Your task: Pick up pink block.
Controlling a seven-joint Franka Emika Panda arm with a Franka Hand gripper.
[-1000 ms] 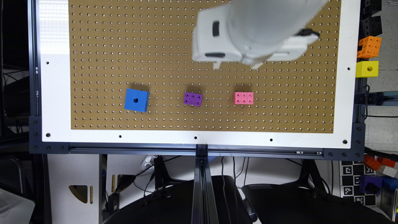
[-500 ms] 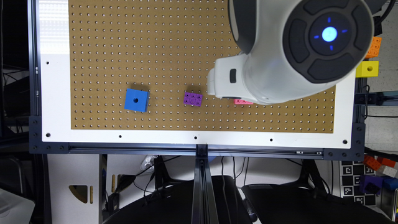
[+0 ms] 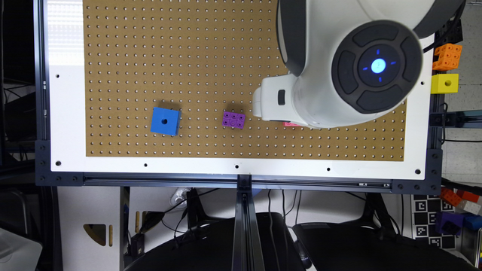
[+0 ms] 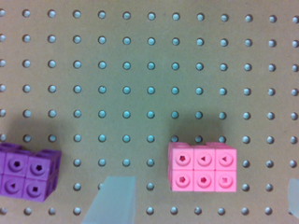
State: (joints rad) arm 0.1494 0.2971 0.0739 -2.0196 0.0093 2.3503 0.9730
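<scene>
The hand [image 4: 201, 198] is open: one pale fingertip [image 4: 111, 199] shows on one side of the pink block [image 4: 202, 167] and the edge of the other fingertip on the far side, both apart from the block. In the exterior view the hand [image 3: 273, 99] hangs as a white part under the arm's big white and grey joint [image 3: 350, 64], straight over the pink block [image 3: 290, 123], of which just a thin pink strip peeks out. The pink block lies flat on the brown pegboard desk [image 3: 169, 56], its six round holes facing up. The purple brick [image 3: 233, 119] lies near the pink block, toward the exterior view's left, and the blue cube [image 3: 165, 121] lies further that way, well apart. A yellow cube [image 3: 444, 83] and an orange block [image 3: 447, 57] sit off the desk's edge, to the exterior view's right of the pink block
</scene>
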